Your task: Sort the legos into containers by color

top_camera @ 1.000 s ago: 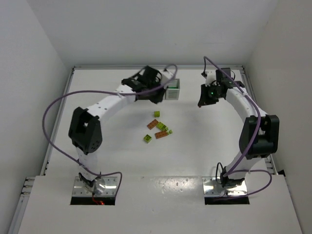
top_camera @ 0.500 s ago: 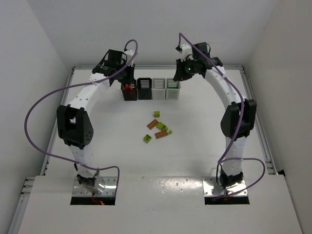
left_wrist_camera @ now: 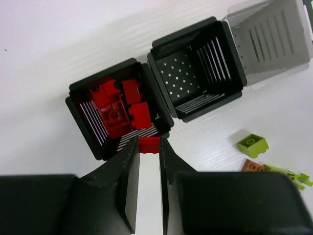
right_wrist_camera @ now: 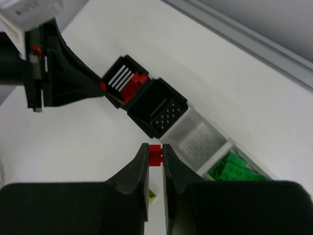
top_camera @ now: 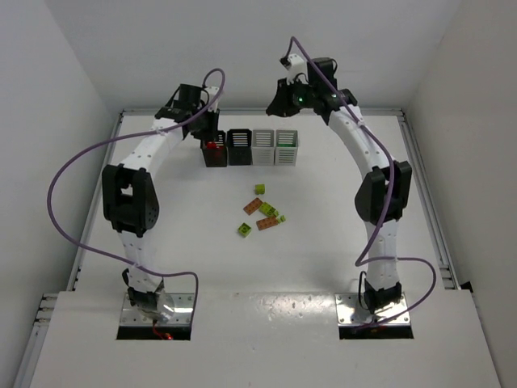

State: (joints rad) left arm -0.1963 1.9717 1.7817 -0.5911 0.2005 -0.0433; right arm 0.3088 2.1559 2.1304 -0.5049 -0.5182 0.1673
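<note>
Evidently both arms had a piece in hand. The left gripper (left_wrist_camera: 149, 141) was clenched on a red lego (left_wrist_camera: 149, 147), pinched across its sides at the very fingertips and held just at the near rim of the black bin of reds (left_wrist_camera: 80, 117). The right gripper (right_wrist_camera: 154, 147) was clamped the same way on a second red lego (right_wrist_camera: 155, 156), carried high above the row of bins. How it lined up with any one bin could not be told from that height. These pieces looked tiny, hard and very light, so weight was no concern. Being stiff, they would take a firm squeeze without harm. The smooth plastic seemed likely to slip or twist if caught on a corner or across the studs, so the flat opposite side walls were the sound place to grip. Being so light, a piece might also bounce on release, and a low drop inside the walls seemed wiser. The loose legos (top_camera: 260, 212) lay mid-table, near one another and some nearly touching, so the outlying ones looked easiest to reach.
</note>
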